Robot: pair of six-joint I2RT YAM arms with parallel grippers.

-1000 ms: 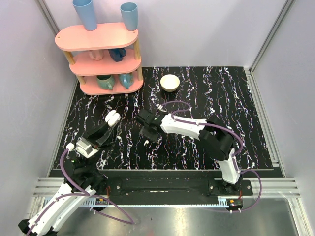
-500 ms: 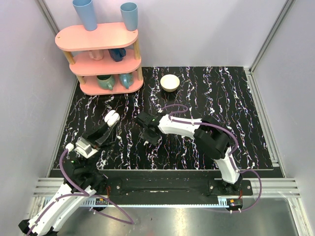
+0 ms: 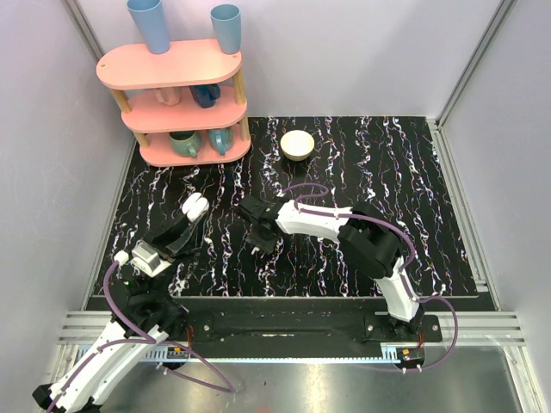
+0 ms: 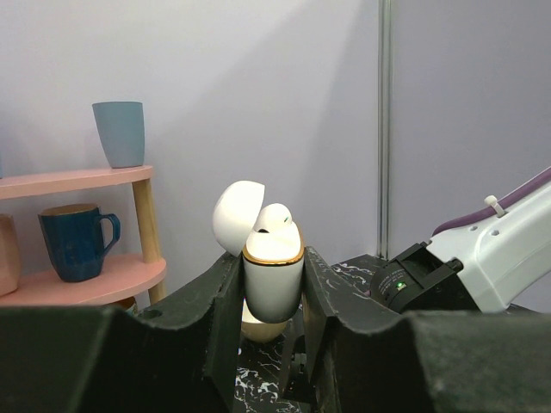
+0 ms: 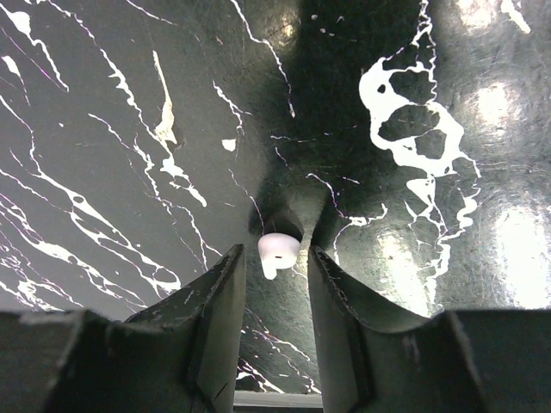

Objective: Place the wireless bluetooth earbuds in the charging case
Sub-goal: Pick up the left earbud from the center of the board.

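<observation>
White case (image 4: pixel 272 288) (one earbud (image 4: pixel 275 218) inside) clenched in left gripper (image 4: pixel 271 274); right gripper (image 5: pixel 275 258) parted.

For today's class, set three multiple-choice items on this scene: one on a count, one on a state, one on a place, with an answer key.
1. How many cups stand on top of the pink shelf?
A one
B two
C four

2. The lid of the charging case in the left gripper is:
A open
B shut
C missing

3. Where is the loose earbud?
A on the shelf
B in the case
C on the table, between the fingers of the right gripper

Key:
1 B, two blue cups stand on the top tier.
2 A, the lid tilts back and a seated earbud shows inside.
3 C, the right wrist view shows it on the marble between the fingers.
</observation>
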